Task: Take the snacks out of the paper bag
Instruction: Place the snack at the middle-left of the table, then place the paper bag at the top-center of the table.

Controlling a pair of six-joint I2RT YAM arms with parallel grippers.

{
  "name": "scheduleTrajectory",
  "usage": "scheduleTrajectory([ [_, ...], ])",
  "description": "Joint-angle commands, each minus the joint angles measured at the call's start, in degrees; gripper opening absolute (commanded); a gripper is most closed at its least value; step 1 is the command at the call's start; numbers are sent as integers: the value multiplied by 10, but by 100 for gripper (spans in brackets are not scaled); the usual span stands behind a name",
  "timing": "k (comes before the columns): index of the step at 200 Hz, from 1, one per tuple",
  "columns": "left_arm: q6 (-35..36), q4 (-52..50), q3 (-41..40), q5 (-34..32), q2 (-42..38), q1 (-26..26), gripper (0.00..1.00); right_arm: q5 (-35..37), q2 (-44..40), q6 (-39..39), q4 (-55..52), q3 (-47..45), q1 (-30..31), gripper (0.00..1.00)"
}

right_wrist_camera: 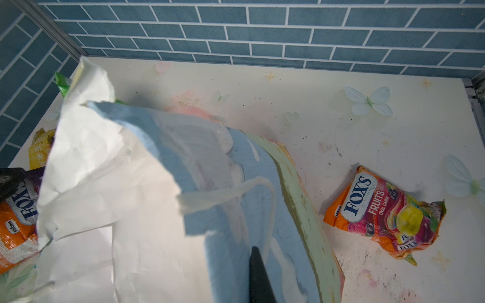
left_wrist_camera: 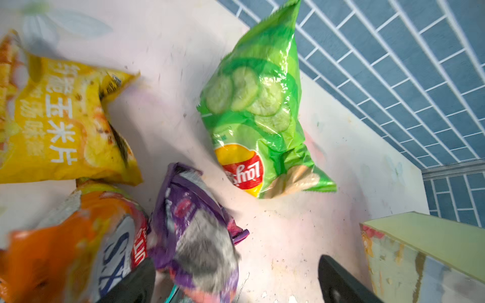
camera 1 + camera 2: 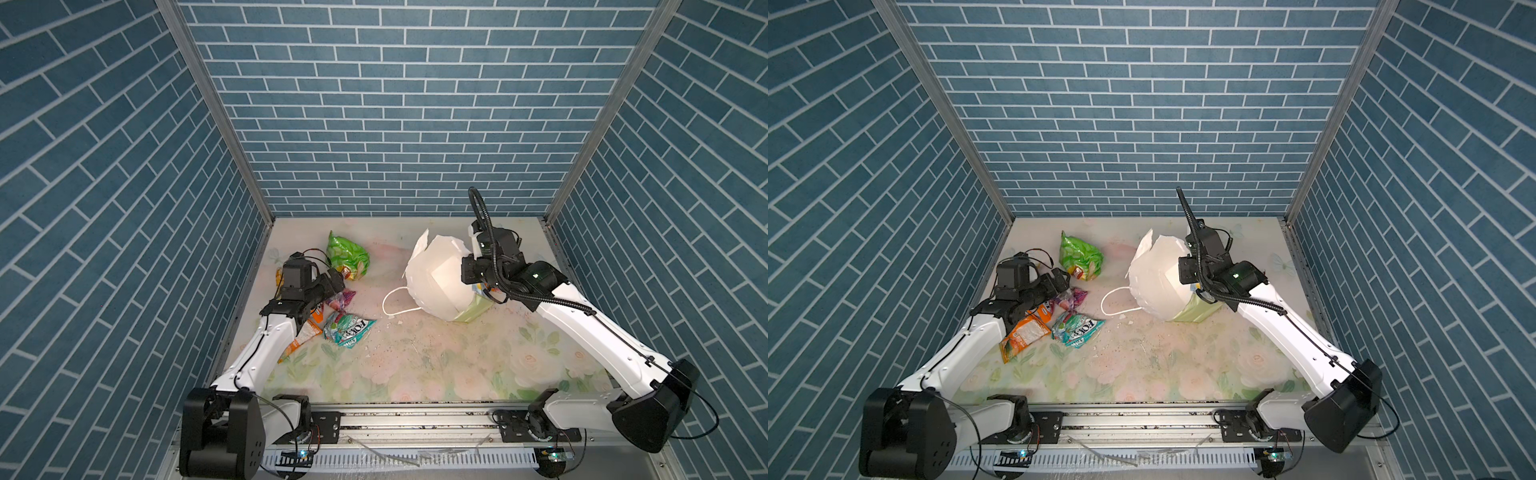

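Note:
The paper bag [image 3: 436, 278] [image 3: 1158, 282] leans at the right back, its white inside facing up. My right gripper [image 1: 258, 278] is shut on its torn wall. At the left lie the snacks: a green chip bag [image 3: 347, 259] [image 2: 259, 110], a yellow pack [image 2: 60, 126], an orange pack [image 3: 1025, 334], a teal pack [image 3: 347, 328] and a purple pack [image 2: 194, 236]. My left gripper [image 2: 236, 283] stands open over the blurred purple pack, which touches neither finger. Another orange FOX'S pack [image 1: 385, 215] lies on the table to the right of the bag.
The bag's white cord handle [image 3: 392, 301] loops onto the floral table [image 3: 415, 365]. Paper scraps [image 3: 397, 322] are scattered near the middle. Blue brick walls [image 3: 395, 124] close in the back and both sides. The metal rail [image 3: 415, 419] runs along the front.

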Motion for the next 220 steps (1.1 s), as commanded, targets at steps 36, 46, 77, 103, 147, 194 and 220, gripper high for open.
scheduleTrajectory([
  [36,15,-15,-4,-22,-116,-5,100,-81,49,47,-2,92,-50,0],
  [46,17,-23,-11,-16,-132,-7,100,-97,59,55,4,101,-60,0],
  [77,15,-17,-70,0,-200,-11,100,-160,97,97,20,112,-95,0],
  [103,14,-7,-116,9,-252,-13,100,-225,124,139,41,109,-125,0],
  [147,26,-5,-142,5,-277,-12,99,-215,149,100,22,139,-136,49],
  [194,68,36,-145,-71,-246,-13,100,-116,59,27,79,93,-136,98],
  [220,115,103,-175,-163,-214,-12,100,-21,-33,-25,158,12,-137,99],
])
